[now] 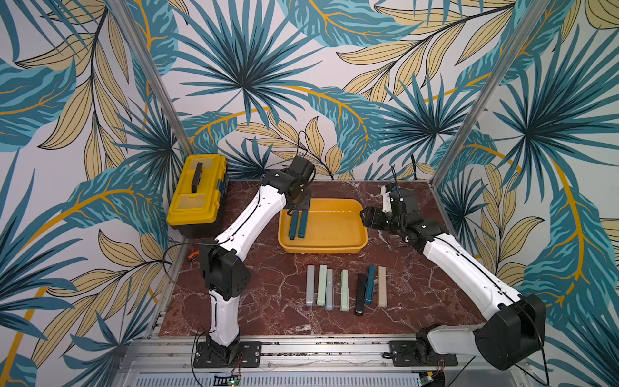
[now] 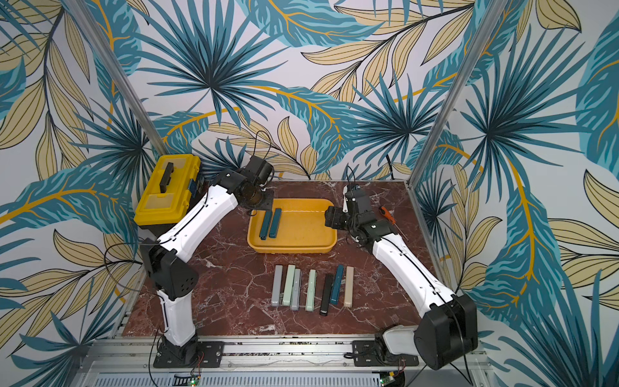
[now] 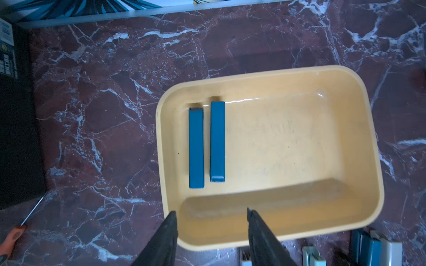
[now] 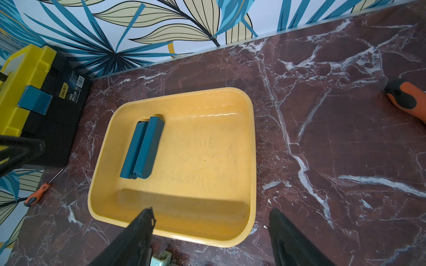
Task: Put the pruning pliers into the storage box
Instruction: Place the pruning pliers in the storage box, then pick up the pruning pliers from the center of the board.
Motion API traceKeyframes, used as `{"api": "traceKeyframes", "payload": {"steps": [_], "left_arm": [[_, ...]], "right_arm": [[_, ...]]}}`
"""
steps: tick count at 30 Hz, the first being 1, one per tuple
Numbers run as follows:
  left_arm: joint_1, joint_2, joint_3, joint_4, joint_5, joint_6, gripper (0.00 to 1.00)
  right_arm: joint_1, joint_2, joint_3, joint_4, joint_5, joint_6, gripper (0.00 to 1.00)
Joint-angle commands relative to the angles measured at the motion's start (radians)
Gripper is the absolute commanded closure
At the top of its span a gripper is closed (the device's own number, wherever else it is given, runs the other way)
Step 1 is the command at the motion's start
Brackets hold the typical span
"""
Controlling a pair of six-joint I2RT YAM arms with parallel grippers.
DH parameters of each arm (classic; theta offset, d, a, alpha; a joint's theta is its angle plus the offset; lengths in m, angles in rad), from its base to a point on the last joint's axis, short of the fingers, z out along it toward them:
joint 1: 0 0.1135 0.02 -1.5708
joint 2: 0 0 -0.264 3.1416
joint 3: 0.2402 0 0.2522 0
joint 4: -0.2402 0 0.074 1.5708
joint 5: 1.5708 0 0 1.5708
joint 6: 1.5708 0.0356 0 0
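Two dark teal bar-shaped pruning pliers (image 1: 292, 228) lie side by side inside the shallow orange-yellow plastic storage box (image 1: 321, 249). The seven other bars (image 1: 344, 289) wait in a row on the dark red marble table (image 1: 268, 301). The left gripper (image 3: 211, 211) hangs above the box, jaws apart and empty, and the right gripper (image 4: 211, 210), also open and empty, hangs by the box's right edge. Both wrist views cut the row off.

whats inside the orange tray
Two dark teal pruning pliers lie side by side flat in the storage box, near one short wall. The rest of its floor shows bare. Only the floor beneath them is hidden.
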State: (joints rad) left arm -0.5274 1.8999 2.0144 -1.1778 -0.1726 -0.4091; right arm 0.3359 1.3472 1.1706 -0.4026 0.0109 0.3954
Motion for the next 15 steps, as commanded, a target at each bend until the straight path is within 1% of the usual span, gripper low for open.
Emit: {"api": "traceKeyframes", "payload": {"steps": [1,7,10,11,15], "left_arm": [[-0.043,-0.103,-0.139,-0.051,0.021,-0.042,0.49],[-0.138,-0.275,-0.403,-0.017,0.093,-0.159,0.49],[-0.16,-0.329,-0.511,-0.002,0.107,-0.203,0.49],[-0.167,-0.346,-0.544,0.008,0.129,-0.22,0.49],[-0.221,-0.406,-0.688,0.098,0.182,-0.31,0.48]], "right_arm": [[0.013,-0.02,0.027,-0.042,0.013,-0.015,0.2],[0.032,-0.016,0.034,-0.037,0.016,-0.01,0.2],[0.043,-0.006,0.036,-0.031,0.014,-0.004,0.2],[0.049,-0.003,0.038,-0.031,0.014,-0.003,0.2],[0.064,-0.011,0.031,-0.036,0.03,-0.001,0.2]]}}
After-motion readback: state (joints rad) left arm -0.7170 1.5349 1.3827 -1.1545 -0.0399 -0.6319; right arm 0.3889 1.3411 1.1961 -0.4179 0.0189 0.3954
